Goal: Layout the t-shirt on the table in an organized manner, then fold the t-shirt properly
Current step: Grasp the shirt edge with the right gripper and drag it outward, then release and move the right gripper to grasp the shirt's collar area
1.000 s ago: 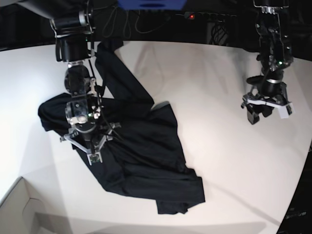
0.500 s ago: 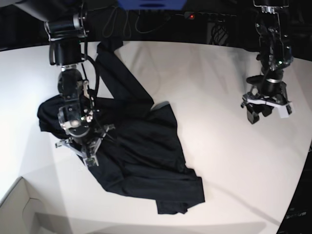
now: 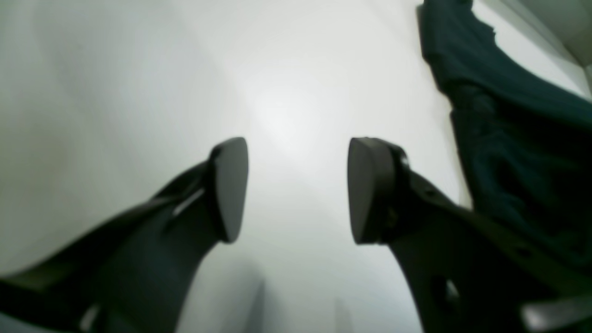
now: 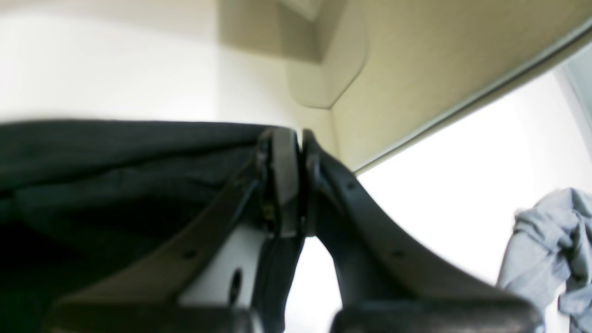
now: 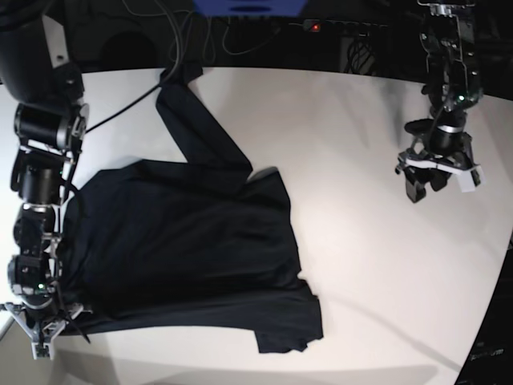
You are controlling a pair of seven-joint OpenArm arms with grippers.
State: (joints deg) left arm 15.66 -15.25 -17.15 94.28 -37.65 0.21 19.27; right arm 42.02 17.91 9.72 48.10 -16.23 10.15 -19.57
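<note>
The right gripper is sitting at the near-left corner of the big smooth matte white table, and its jaws are clenched — in the right wrist view they are pinching the edge of the plain black, wrinkly soft-fabric t-shirt right at the fingertips. The shirt is lying across the left half of the table, its body spread wide from that pinched corner toward the middle, with one long strip of cloth trailing away to the far edge. A pale cardboard box corner is showing just beyond the pinched hem in the right wrist view.

Over on the other side, the left gripper is hovering above bare tabletop, jaws spread and holding nothing — its wrist view is showing only white surface between the pads, with the dark shirt off to one side.

Here is what the layout is turning on: the cloth is lying well apart from the released claw, toward the table's middle and left, so the right arm is the nearer one by far. By my reading, the left arm is needing to reach across to the shirt's near-right hem before any proper spreading.
</note>
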